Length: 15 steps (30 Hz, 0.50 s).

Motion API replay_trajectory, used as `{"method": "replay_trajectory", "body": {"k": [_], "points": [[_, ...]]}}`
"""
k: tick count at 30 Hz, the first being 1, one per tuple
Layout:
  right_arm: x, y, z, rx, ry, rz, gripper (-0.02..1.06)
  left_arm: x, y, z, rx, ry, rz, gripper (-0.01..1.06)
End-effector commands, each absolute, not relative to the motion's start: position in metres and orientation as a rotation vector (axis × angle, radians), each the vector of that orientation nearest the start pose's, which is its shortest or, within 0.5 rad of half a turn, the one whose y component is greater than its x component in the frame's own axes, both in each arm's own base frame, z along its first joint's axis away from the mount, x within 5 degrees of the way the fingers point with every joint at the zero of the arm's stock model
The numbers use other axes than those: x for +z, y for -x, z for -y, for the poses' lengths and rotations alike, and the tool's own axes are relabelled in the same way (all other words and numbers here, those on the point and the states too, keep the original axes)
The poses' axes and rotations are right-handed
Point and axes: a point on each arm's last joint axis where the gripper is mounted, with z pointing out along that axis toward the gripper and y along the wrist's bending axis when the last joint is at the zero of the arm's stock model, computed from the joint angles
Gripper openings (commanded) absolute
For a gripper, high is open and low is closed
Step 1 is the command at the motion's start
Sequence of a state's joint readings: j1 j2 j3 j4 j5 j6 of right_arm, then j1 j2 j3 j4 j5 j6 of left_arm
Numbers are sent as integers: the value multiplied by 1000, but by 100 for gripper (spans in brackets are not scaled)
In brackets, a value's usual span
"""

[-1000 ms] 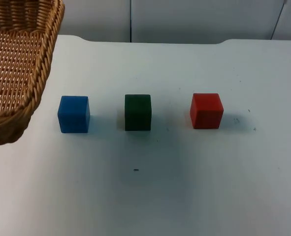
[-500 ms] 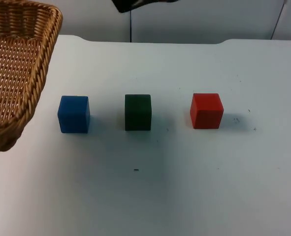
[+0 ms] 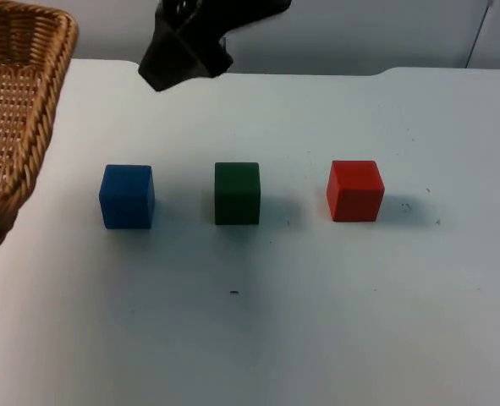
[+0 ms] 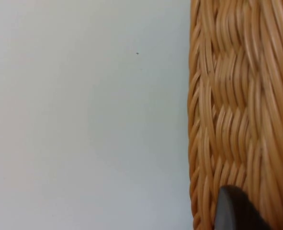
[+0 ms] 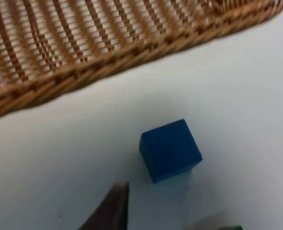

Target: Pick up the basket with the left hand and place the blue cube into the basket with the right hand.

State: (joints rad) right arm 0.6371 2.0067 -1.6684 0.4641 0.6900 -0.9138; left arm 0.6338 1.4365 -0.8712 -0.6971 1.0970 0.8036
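The blue cube sits on the white table, leftmost in a row of three cubes. The woven wicker basket hangs at the far left, left of the blue cube and partly out of the top view. My left gripper is shut on the basket's rim, with one black fingertip lying on the weave. My right gripper hovers above the table's far side, behind and slightly right of the blue cube. The right wrist view looks down on the blue cube, with the basket beyond it.
A dark green cube stands in the middle of the row and a red cube at its right. The grey partition wall closes the far edge of the table. Bare table lies in front of the cubes.
The basket has slid leftward, farther out of the top view. The right arm has come in from above and moved down and left toward the blue cube. The cubes have not moved.
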Motion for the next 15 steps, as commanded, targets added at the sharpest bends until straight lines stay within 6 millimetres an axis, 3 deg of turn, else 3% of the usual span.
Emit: {"method": "replay_trajectory", "body": {"k": [1, 8, 15], "points": [[249, -355, -298, 393, 1501, -1941, 104, 242, -225, -103, -686, 263, -2608, 0], [204, -362, -313, 399, 1596, -1924, 104, 242, -225, -103, -685, 242, -2608, 0], [177, -366, -332, 352, 1646, -1835, 104, 242, -225, -102, -693, 237, -2611, 0]]}}
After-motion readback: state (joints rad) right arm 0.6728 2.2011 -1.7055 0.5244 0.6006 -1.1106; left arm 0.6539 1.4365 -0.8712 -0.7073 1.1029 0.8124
